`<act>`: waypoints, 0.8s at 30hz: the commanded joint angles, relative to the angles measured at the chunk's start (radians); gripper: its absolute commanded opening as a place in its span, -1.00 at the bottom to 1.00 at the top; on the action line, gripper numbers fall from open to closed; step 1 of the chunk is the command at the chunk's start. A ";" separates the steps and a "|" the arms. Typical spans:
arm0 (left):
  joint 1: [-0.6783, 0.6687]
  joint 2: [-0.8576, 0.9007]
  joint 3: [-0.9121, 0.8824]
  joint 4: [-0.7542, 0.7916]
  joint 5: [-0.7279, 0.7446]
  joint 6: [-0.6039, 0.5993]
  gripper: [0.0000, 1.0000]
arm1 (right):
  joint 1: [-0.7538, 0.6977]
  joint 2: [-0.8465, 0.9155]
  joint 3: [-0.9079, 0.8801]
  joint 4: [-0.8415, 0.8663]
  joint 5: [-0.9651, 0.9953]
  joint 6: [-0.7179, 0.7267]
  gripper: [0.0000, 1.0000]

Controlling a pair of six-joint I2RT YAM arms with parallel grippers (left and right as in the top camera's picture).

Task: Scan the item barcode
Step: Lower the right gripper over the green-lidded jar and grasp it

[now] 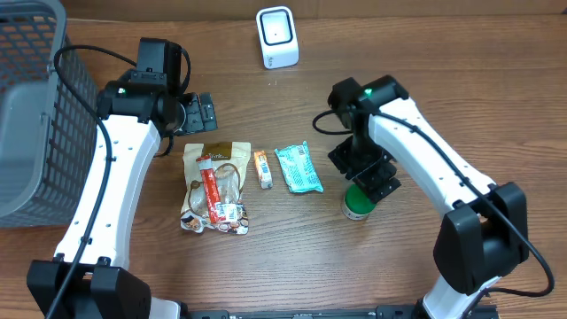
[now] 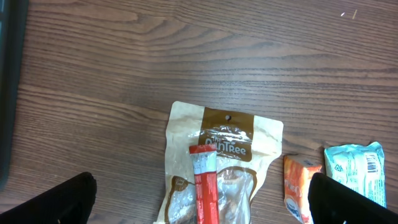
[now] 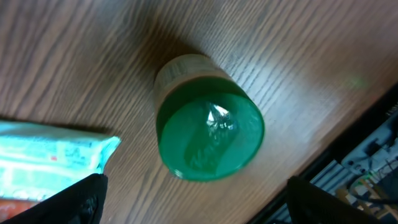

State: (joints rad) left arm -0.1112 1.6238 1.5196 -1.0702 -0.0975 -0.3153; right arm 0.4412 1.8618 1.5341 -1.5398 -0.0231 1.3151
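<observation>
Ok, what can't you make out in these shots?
Green-lidded container: overhead, partly hidden under the right gripper; right wrist shows mostly its lid, no barcode.
Brown pouch: left wrist, lower part cut off by the bottom edge.
Teal packet: left wrist, cut by a finger.
Scanner: overhead, too small for detail.

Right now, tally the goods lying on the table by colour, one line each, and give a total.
Tan pouch: 1
Red stick pack: 1
Orange packet: 1
Teal packet: 1
Green-lidded tub: 1
Total: 5, leaving out the small wrappers at the pouch's foot, which are too jumbled to count.
</observation>
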 commanded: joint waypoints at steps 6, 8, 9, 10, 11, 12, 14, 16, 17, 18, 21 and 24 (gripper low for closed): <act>-0.007 0.005 0.018 0.001 0.005 -0.014 0.99 | 0.003 0.001 -0.130 0.093 -0.019 0.028 0.86; -0.007 0.005 0.018 0.001 0.005 -0.014 0.99 | 0.003 0.001 -0.153 0.119 -0.025 0.028 0.85; -0.007 0.005 0.018 0.001 0.005 -0.014 1.00 | 0.003 0.001 -0.163 0.133 -0.026 0.027 0.84; -0.007 0.005 0.018 0.001 0.005 -0.014 1.00 | 0.003 0.001 -0.168 0.144 -0.026 0.026 0.83; -0.007 0.005 0.018 0.001 0.005 -0.014 1.00 | 0.003 0.001 -0.172 0.155 -0.027 0.024 0.83; -0.007 0.005 0.018 0.001 0.005 -0.014 0.99 | 0.003 0.001 -0.173 0.158 -0.027 0.024 0.80; -0.007 0.005 0.018 0.001 0.005 -0.014 1.00 | 0.003 0.001 -0.173 0.161 -0.027 0.024 0.79; -0.007 0.005 0.018 0.001 0.005 -0.014 0.99 | 0.002 0.001 -0.173 0.167 -0.026 0.024 0.79; -0.007 0.005 0.018 0.001 0.005 -0.014 1.00 | 0.002 0.001 -0.173 0.169 -0.026 0.024 0.78; -0.007 0.005 0.018 0.001 0.005 -0.014 1.00 | 0.002 0.001 -0.173 0.171 -0.023 0.024 0.76; -0.007 0.005 0.018 0.001 0.005 -0.014 1.00 | 0.002 0.001 -0.173 0.171 -0.023 0.024 0.75; -0.007 0.005 0.018 0.001 0.005 -0.014 0.99 | 0.002 0.001 -0.173 0.170 -0.023 0.023 0.72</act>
State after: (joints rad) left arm -0.1112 1.6238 1.5196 -1.0702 -0.0975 -0.3153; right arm 0.4412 1.8618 1.3678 -1.3754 -0.0479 1.3315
